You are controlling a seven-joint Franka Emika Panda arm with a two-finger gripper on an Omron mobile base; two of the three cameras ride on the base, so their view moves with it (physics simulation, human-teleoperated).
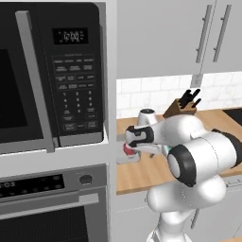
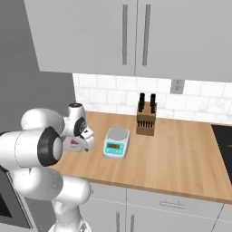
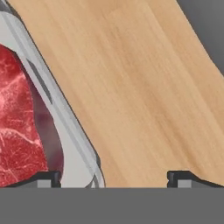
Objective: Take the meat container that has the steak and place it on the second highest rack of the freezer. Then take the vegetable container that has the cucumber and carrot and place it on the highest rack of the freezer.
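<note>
At the counter's (image 2: 181, 154) left end, the gripper (image 3: 113, 177) hung spread over the steak (image 3: 17, 131) container's (image 3: 65, 118) right rim. Shifting until the fingers straddled that rim before closing seemed the surest grasp.

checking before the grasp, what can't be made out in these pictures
- Meat container: hand view's left edge cuts it off; robot arm covers most of it in left base view.
- Steak: partly cut off likewise.
- Pincer: just its tips show.
- Microwave labels: too small.
</note>
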